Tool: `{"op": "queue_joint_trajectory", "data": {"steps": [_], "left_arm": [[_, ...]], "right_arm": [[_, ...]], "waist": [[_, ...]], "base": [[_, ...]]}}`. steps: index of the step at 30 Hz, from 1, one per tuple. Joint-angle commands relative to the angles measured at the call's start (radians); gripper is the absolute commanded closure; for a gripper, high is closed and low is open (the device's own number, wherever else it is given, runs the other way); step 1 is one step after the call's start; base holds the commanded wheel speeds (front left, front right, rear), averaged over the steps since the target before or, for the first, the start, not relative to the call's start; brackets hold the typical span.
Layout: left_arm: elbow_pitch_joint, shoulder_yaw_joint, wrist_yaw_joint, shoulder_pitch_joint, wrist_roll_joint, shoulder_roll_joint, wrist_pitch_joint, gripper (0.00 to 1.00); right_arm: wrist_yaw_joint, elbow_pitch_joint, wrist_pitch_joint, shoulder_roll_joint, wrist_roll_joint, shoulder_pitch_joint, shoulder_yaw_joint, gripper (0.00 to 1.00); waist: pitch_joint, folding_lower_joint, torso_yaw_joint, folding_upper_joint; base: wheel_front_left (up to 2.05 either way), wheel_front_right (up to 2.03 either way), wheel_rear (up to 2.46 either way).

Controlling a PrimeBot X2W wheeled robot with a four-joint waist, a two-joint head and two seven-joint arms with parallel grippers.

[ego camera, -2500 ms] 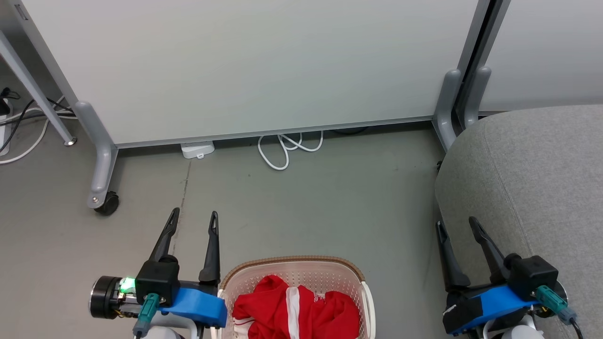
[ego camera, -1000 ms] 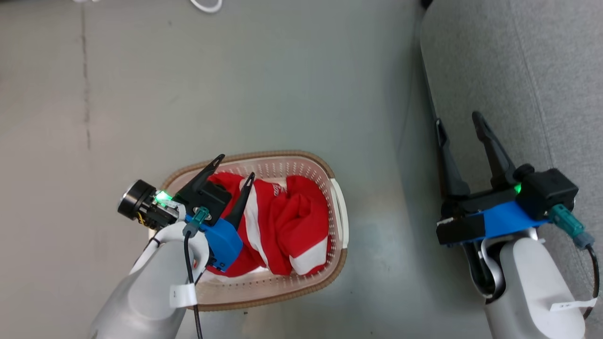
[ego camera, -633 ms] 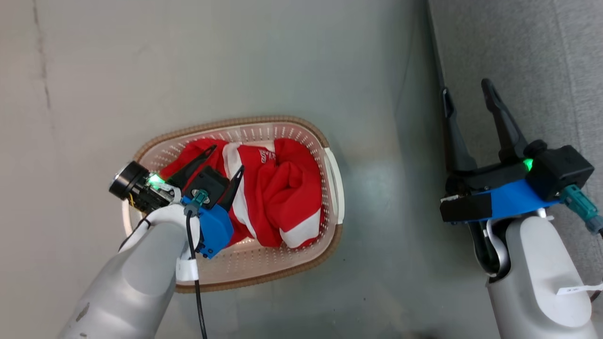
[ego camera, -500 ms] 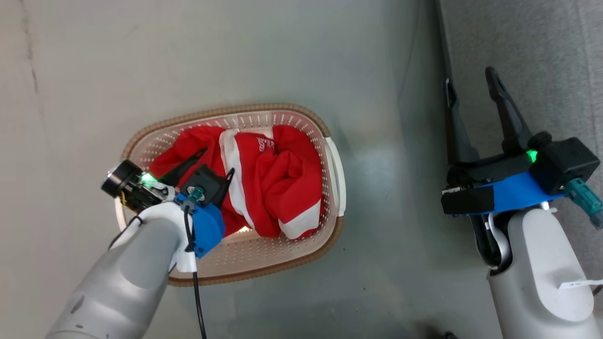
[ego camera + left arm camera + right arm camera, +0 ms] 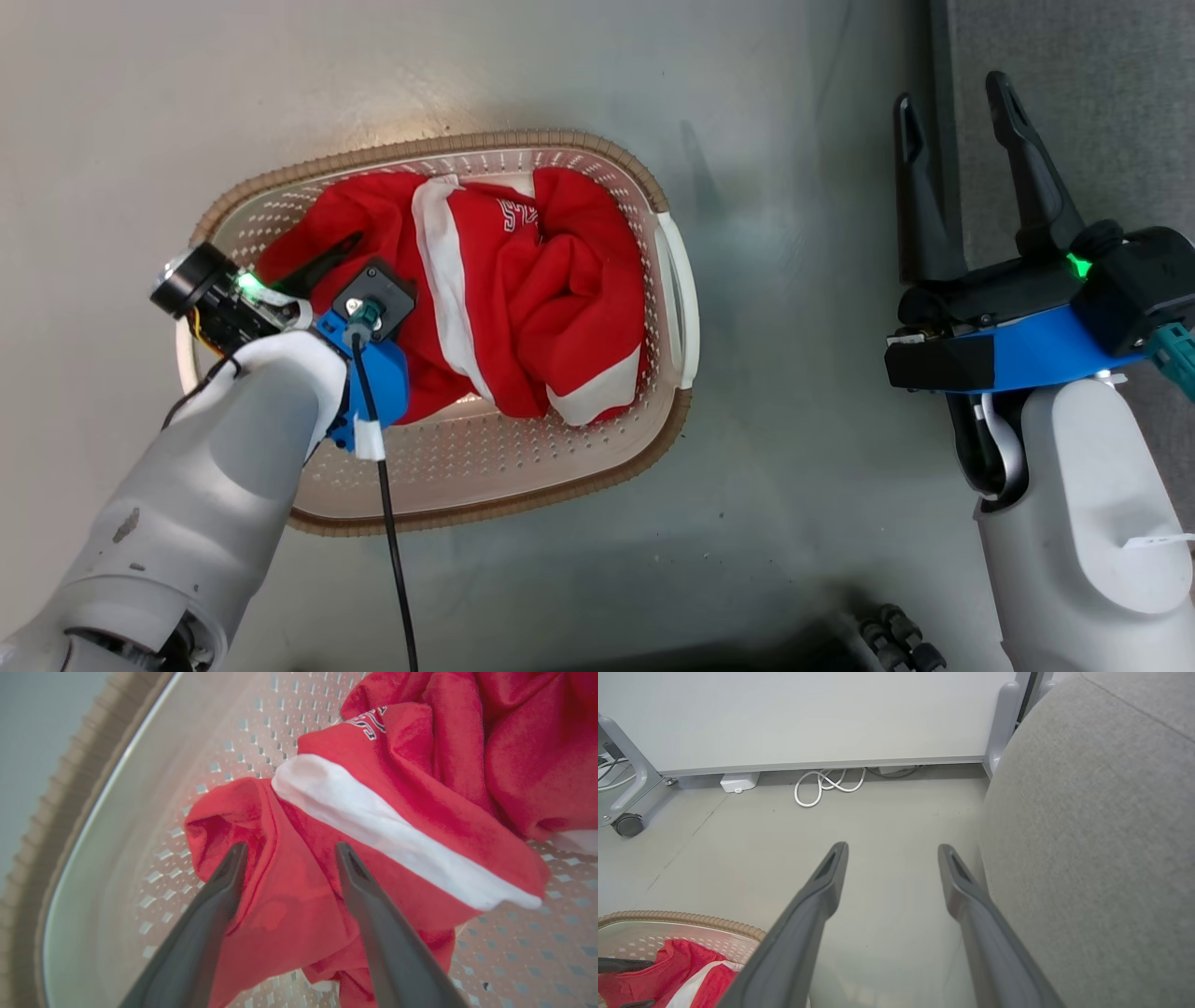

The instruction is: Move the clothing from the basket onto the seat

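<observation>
Two end effectors, both released.

Left end effector (image 5: 290, 851): inside the basket (image 5: 467, 467), at its left end, pointing down into it. Jaws spread wide, and a red fold of the clothing (image 5: 551, 308) shows between the two tips. Cannot tell whether the tips touch the fabric. Nothing clamped.

Basket: stands on the floor (image 5: 784, 467), brown rim up. Its perforated base is bare along the side toward the robot.

Clothing: all in the basket, one crumpled heap, red with broad white stripes, lying across the basket's middle and far side. One white stripe runs over the heap just right of the left end effector. A printed mark shows on the red near the basket's far wall.

Right end effector (image 5: 950, 89): well right of the basket, over the floor beside the edge of the seat (image 5: 1102, 112). Jaws wide apart, nothing between them.

Seat: grey fabric, farthest right of the basket, apart from it.
</observation>
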Motion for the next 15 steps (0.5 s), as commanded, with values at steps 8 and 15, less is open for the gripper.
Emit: {"op": "queue_joint_trajectory", "data": {"steps": [8, 15], "left_arm": [[0.025, -0.037, -0.001, -0.056, 0.015, -0.002, 0.061, 0.00], [0.031, -0.065, -0.001, -0.050, 0.000, -0.005, 0.115, 1.00]], "right_arm": [[0.000, -0.013, -0.004, -0.004, -0.014, -0.025, -0.006, 0.00], [0.000, -0.012, -0.004, -0.004, -0.019, -0.027, -0.003, 0.00]], "waist": [[0.046, -0.0002, 0.005, 0.0001], [0.053, -0.0002, 0.005, 0.0001]], "base": [[0.00, 0.00, 0.00], [0.00, 0.00, 0.00]]}}
